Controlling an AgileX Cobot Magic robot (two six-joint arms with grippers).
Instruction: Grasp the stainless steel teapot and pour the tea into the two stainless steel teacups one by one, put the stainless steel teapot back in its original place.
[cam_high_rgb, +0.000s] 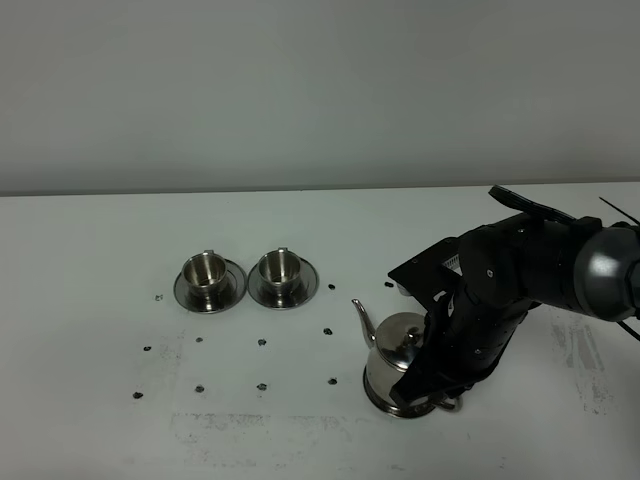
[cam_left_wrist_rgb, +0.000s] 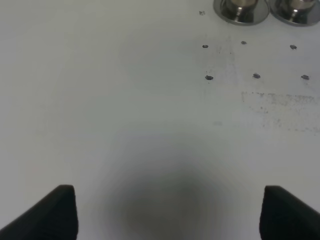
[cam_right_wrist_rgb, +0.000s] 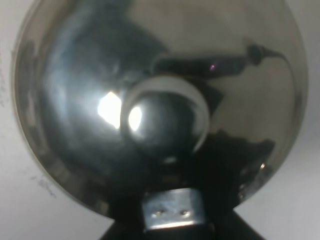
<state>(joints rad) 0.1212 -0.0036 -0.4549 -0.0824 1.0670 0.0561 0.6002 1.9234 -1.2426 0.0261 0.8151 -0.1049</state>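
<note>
Exterior high, right hand (cam_high_rgb: 437, 393) clamping teapot (cam_high_rgb: 388, 372), teacups (cam_high_rgb: 204, 268) on saucers (cam_high_rgb: 237, 286), left hand (cam_left_wrist_rgb: 170, 206) spread wide

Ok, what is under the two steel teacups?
The left teacup stands on the left saucer, the right teacup on the right saucer, both flared steel. Only their rims show; the cups cover the centres.

Right arm (cam_high_rgb: 520, 270) enters from the right edge of the high view, elbow raised, with the forearm angled steeply down. The right gripper (cam_high_rgb: 438, 388) points downward, jaws closed on the handle of the teapot (cam_high_rgb: 388, 372). The left arm shows only in its own wrist view. There the left gripper (cam_left_wrist_rgb: 169, 212) hangs above the table (cam_left_wrist_rgb: 150, 100) with its two fingers (cam_left_wrist_rgb: 59, 212) spread wide apart.
</note>
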